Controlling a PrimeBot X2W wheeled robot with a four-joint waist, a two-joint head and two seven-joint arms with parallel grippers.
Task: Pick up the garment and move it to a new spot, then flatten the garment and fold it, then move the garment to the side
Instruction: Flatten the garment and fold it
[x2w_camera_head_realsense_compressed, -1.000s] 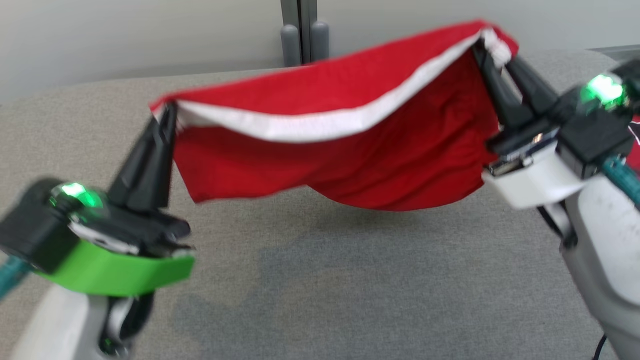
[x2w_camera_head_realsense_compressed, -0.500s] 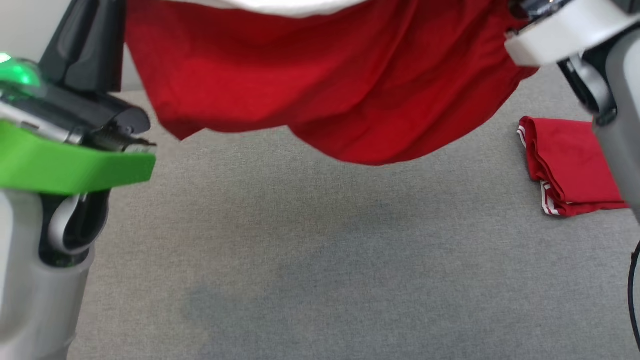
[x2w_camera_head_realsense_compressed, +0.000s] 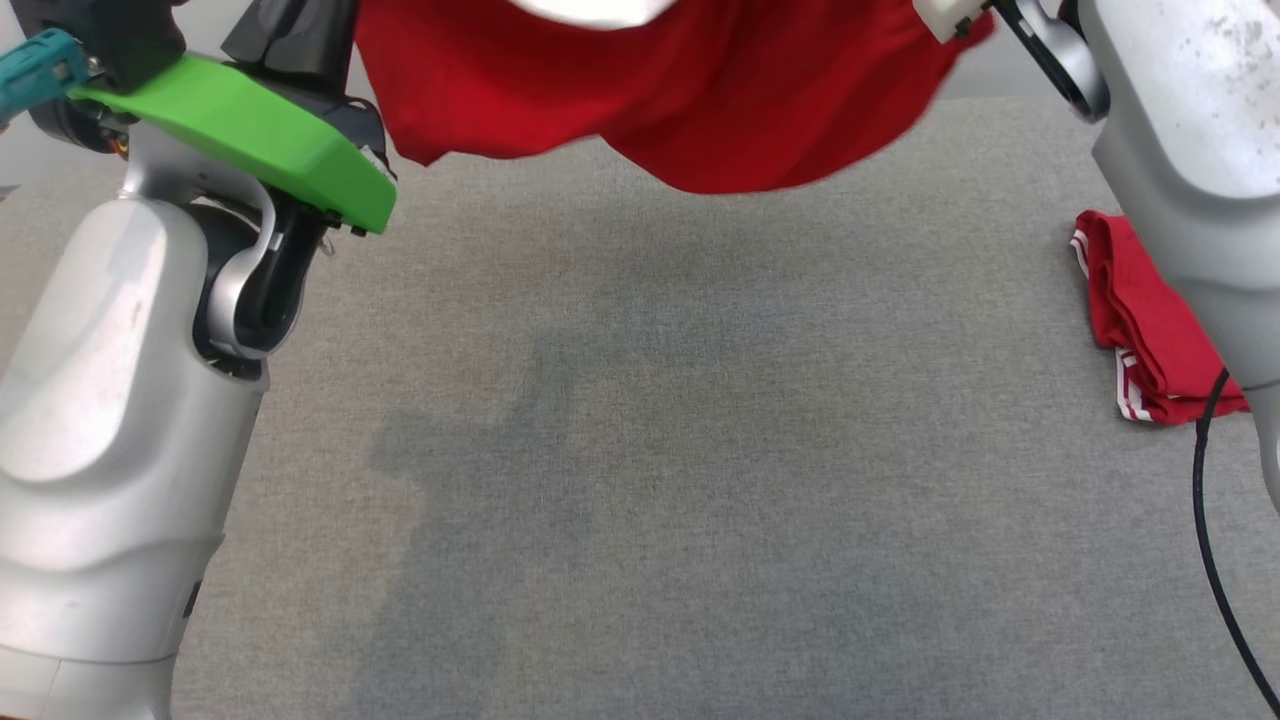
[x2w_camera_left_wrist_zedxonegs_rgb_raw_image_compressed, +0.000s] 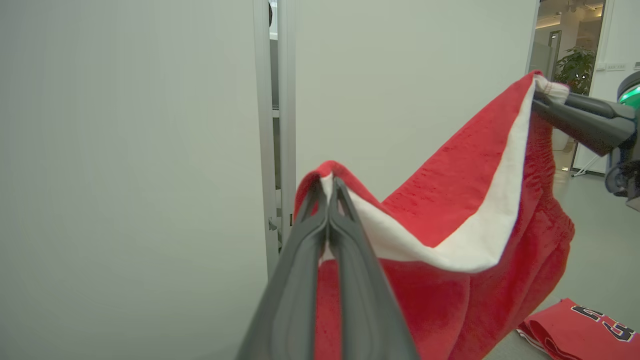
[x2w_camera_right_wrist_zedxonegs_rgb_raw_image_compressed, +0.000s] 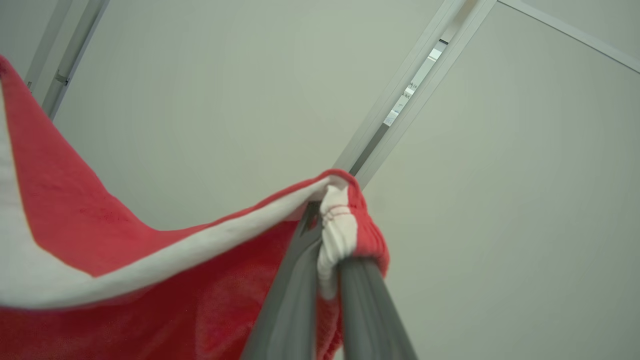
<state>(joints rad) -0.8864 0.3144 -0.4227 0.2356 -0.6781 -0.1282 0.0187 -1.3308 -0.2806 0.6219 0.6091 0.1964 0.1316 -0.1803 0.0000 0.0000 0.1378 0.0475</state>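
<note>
Red garment (x2w_camera_head_realsense_compressed: 700, 110) top cut off, left gripper (x2w_camera_left_wrist_zedxonegs_rgb_raw_image_compressed: 327, 184) and right gripper (x2w_camera_right_wrist_zedxonegs_rgb_raw_image_compressed: 322, 215) clamping its corners

A: Is there any writing that can be read?

B: Only on the folded red garment (x2w_camera_left_wrist_zedxonegs_rgb_raw_image_compressed: 575, 332). On its upper face, toward its right end in the left wrist view, stand large black characters with a white outline.

A: Which characters are they?

B: They look like digits. The first seems to be a "2". The next one looks like a "3".

A: Anything else?

B: Tiny marks on the wall rail (x2w_camera_right_wrist_zedxonegs_rgb_raw_image_compressed: 407, 95) in the right wrist view, too small to read.
</note>
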